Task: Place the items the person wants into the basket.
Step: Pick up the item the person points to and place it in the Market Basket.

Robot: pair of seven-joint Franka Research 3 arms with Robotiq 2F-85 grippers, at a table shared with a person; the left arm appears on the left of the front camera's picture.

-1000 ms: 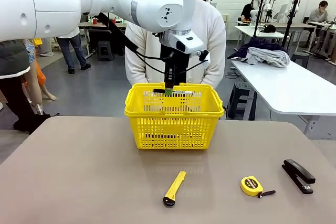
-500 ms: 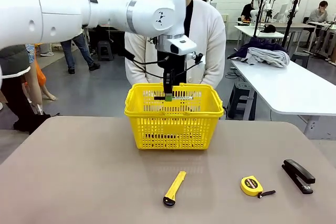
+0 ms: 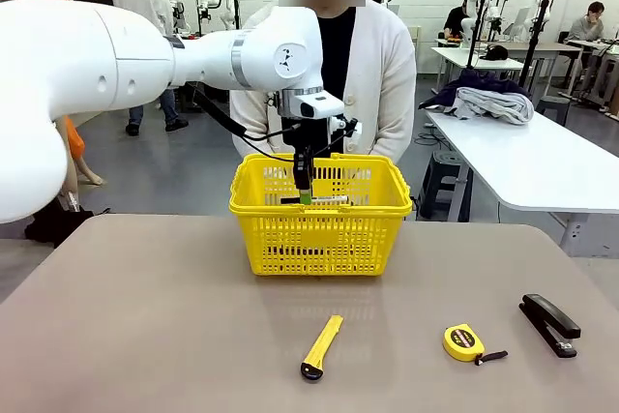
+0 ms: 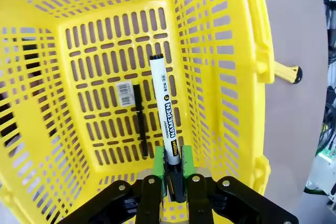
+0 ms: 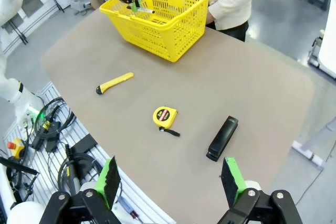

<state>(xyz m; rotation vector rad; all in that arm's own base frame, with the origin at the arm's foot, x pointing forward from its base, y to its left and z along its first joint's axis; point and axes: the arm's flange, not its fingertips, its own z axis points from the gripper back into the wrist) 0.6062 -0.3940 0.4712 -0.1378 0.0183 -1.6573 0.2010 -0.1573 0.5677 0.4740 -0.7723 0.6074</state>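
At the mouth of the one yellow basket [image 3: 319,244], the left gripper [image 4: 173,169] is clamped on one end of the single marker [image 4: 164,108]. The marker's long axis runs level, crosswise to the downward fingers, and juts out to one side of them. One thin pen [image 4: 140,124] lies on the basket floor beneath the gripper, nearly parallel to the marker. One stapler [image 5: 222,138], one utility knife [image 5: 114,83] and one tape measure [image 5: 164,116] lie on the table under the right gripper [image 5: 170,179], which is spread wide and holds nothing.

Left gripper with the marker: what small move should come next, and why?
Probably open the left gripper and let go. It holds the marker by one end inside the basket, over the floor where the pen already lies.
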